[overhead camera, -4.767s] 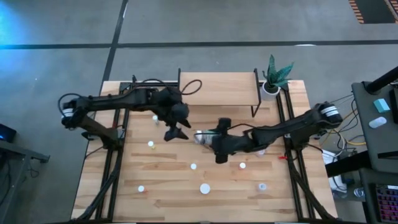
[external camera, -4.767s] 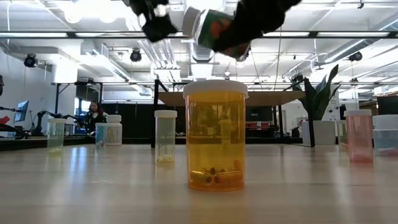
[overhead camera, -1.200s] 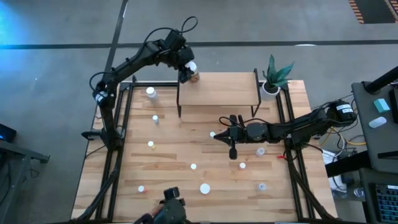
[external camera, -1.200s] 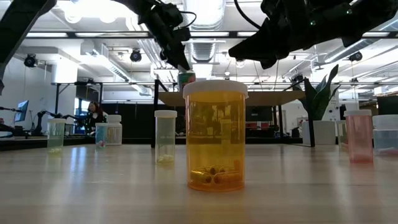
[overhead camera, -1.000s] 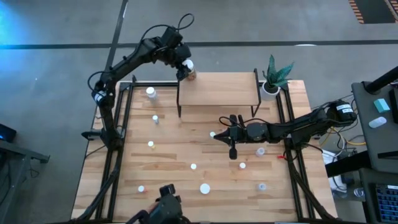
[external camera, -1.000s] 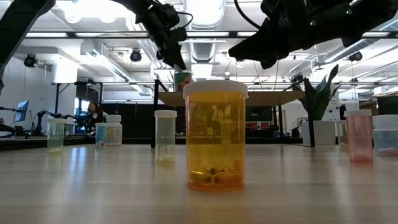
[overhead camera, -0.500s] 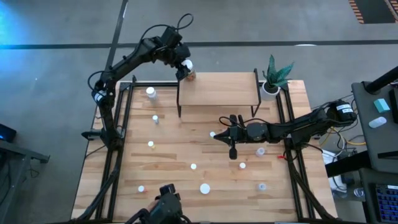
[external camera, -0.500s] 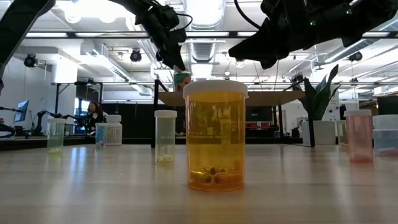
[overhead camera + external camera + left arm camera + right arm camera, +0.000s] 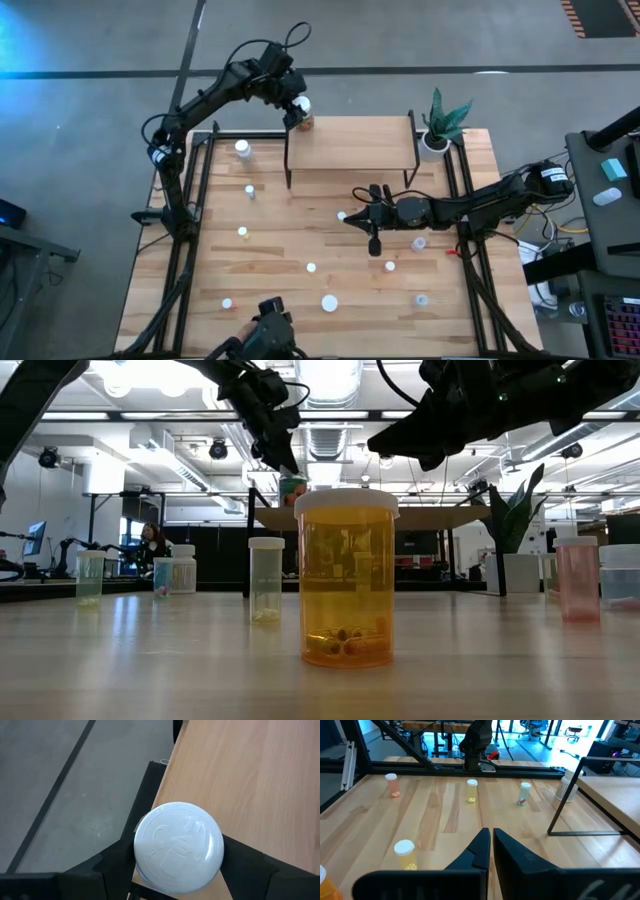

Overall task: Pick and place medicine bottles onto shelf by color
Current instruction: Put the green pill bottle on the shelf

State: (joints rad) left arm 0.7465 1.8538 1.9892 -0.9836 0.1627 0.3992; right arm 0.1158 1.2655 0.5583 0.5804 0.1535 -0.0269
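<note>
The shelf (image 9: 352,142) stood at the table's (image 9: 270,290) twelve o'clock edge. At the shelf's ten o'clock corner, the left gripper (image 9: 297,110) clamped a white-capped bottle (image 9: 178,843). The right gripper (image 9: 350,216) hung mid-table, fingers (image 9: 475,851) nearly closed, empty

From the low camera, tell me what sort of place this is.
Probably a robotics lab or workshop: exposed ceiling ducts, another robot arm on a bench behind, and a person at a desk, beyond the wood table with its pill bottles.
</note>
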